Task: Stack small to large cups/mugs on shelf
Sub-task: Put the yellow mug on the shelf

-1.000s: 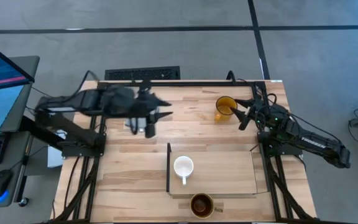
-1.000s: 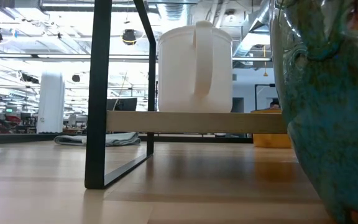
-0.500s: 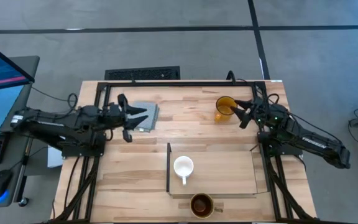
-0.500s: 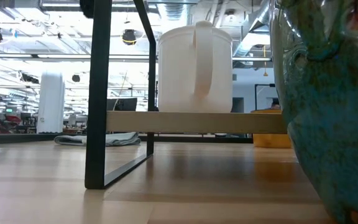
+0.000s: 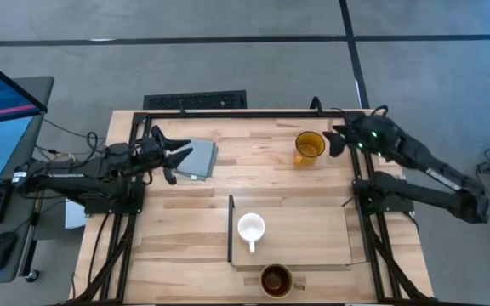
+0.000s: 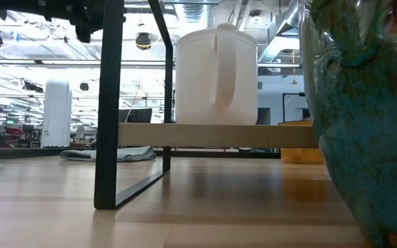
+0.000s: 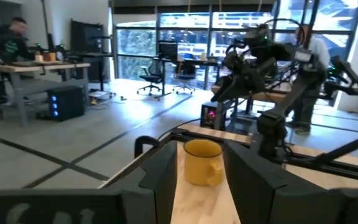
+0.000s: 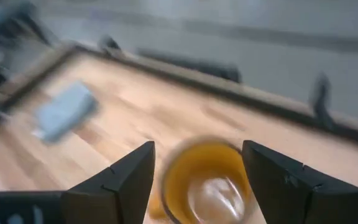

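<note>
A small white mug (image 5: 251,228) stands upright on the light-wood shelf (image 5: 304,238), beside the shelf's dark upright panel (image 5: 230,229). The teal glazed mug with a dark inside (image 5: 276,279) stands on the table at the shelf's near edge. The yellow mug (image 5: 309,146) stands on the table at the far right. My right gripper (image 5: 336,140) hangs open just right of and above the yellow mug (image 8: 207,180), tipped down toward it and not touching it. My left gripper (image 5: 167,155) is open and level at the far left, next to a grey cloth (image 5: 196,158).
In the low view the shelf board (image 6: 219,135) sits raised on a dark frame leg (image 6: 109,103), with the white mug (image 6: 216,76) on top and the teal mug (image 6: 364,124) close at the right. Bare table lies between the cloth and the yellow mug.
My left gripper has sunk and drawn back toward the table's left edge, away from over the grey cloth, which now lies uncovered. My right gripper has risen beside the yellow mug and tipped down toward it. The mugs have not moved.
</note>
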{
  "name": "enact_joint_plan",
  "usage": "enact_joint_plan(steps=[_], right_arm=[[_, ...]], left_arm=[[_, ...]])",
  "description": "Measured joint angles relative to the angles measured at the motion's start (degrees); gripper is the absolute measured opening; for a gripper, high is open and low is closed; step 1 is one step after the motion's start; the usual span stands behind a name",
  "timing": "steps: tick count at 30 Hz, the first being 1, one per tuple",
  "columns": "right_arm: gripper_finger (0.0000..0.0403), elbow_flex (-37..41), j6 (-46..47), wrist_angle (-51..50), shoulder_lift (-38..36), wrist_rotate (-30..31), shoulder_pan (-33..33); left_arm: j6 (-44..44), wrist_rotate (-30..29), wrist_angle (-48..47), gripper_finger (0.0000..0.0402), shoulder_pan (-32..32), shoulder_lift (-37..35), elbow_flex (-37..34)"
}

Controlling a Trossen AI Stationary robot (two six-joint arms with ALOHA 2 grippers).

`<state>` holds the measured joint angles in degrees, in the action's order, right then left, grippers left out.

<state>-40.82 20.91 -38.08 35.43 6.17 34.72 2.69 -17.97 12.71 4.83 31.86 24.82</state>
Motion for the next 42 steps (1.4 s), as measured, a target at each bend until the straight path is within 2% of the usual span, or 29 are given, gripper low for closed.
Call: enact_joint_plan(steps=[4,11,24,36,38,42], right_arm=[[0.0266,-7.3,0.6,-4.4,9.0,-1.3,3.1],[0.0266,-14.9,-7.2,-3.9,20.3,-1.7,5.4],[0.0266,-15.9,-6.4,-8.4,29.9,-1.6,10.4],[0.0266,-15.9,-6.1,-10.7,39.7,-1.9,10.3],[0.0266,-15.9,-5.5,-11.8,41.1,-3.5,10.3],[0.0266,-15.9,-7.5,-12.3,42.7,-11.2,10.2]], left_arm=[[0.0,0.0,-0.5,0.0121,1.5,0.0,0.0],[-0.4,-0.1,-4.6,0.0121,2.9,0.0,0.0],[-3.2,-0.6,-8.7,0.0121,5.6,0.0,0.0],[-3.3,-0.7,-9.6,0.0121,7.1,0.0,0.0],[-2.8,-0.7,-9.6,0.0121,7.1,0.0,0.0],[-2.6,-0.7,-9.5,0.0121,7.1,0.0,0.0]])
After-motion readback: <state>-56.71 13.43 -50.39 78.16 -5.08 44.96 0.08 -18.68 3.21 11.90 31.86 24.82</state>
